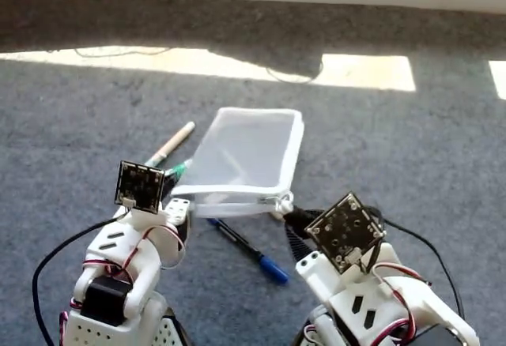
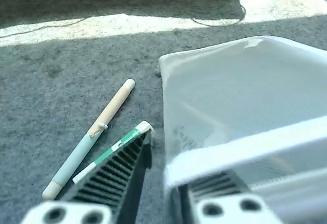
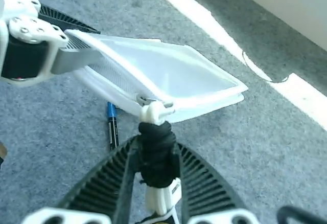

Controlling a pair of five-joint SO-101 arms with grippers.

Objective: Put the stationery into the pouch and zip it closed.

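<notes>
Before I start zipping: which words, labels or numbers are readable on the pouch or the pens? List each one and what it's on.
No text is readable in any view.
On the pouch: a faint grey mark low on the mesh side, too blurred to read.
On the green and white pen: green patches, no letters to make out.
On the cream and pale blue pen: no print shows.
On the blue pen: no print shows.
</notes>
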